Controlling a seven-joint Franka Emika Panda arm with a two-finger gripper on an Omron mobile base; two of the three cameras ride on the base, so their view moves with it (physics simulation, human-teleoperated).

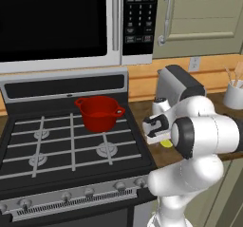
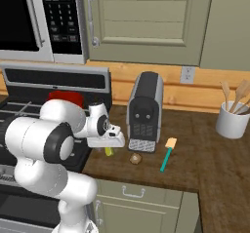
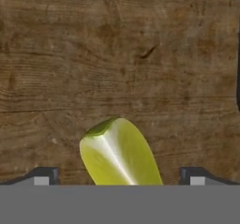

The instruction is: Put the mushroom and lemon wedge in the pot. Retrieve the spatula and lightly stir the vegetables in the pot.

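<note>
- Hand (image 3: 119,175) wide open, holding nothing, straddling the lemon wedge (image 3: 121,155) near the table's (image 2: 205,164) front-left edge beside the stove (image 1: 71,140).
- Mushroom (image 2: 135,159), spatula (image 2: 167,154) apart; pot (image 1: 98,113) on stove.

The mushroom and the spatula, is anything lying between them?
No. In the right base view, only bare wooden counter lies between the mushroom and the spatula.
</note>
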